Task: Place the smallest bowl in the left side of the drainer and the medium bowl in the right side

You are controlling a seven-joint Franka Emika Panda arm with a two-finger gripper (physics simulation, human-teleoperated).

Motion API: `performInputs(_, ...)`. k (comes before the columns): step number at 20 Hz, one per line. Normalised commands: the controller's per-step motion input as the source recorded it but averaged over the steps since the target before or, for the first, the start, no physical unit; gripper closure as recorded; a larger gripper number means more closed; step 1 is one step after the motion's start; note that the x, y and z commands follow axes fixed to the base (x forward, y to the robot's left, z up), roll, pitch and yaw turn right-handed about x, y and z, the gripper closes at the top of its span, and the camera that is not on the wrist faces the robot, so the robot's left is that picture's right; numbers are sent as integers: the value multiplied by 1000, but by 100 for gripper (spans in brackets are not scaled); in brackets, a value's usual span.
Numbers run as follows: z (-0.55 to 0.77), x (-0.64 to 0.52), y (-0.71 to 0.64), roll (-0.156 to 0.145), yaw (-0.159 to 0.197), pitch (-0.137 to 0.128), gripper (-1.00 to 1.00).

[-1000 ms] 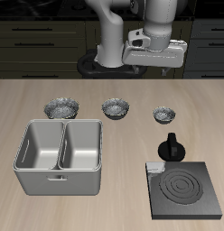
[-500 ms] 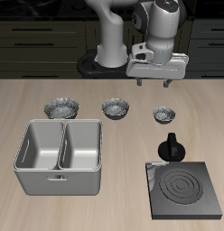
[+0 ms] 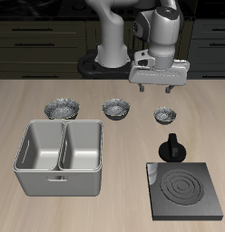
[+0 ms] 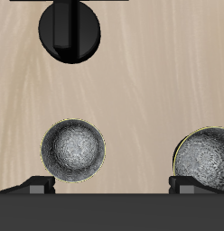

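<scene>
The open two-finger gripper [image 3: 153, 90] hovers above the smallest shiny silver-grey metal bowl [image 3: 165, 115], apparently lining up before descending; grey 2-compartment drainer [image 3: 37, 180] holds nothing

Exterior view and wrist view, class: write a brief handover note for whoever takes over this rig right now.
Gripper: open, empty, hanging above the smallest bowl.
Smallest bowl, medium bowl and largest bowl stand in a row on the table, behind the drainer.
Drainer: both compartments empty.
Done: nothing placed yet.
Left: grasp the smallest bowl and put it in the drainer's left side, then put the medium bowl in the right side.
</scene>
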Motion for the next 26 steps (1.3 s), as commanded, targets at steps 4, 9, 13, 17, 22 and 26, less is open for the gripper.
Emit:
performInputs(4, -357, -46, -12, -10, 0, -26, -100)
performInputs(9, -327, 25, 41, -5, 9, -3, -100)
performInputs(13, -379, -22, 23, -1, -30, 38, -100)
performInputs(17, -425, -90, 33, 1, 5, 32, -100)
performInputs(22, -378, -44, -11, -4, -7, 52, -100)
performInputs(26, -419, -12, 24, 19, -8, 74, -100)
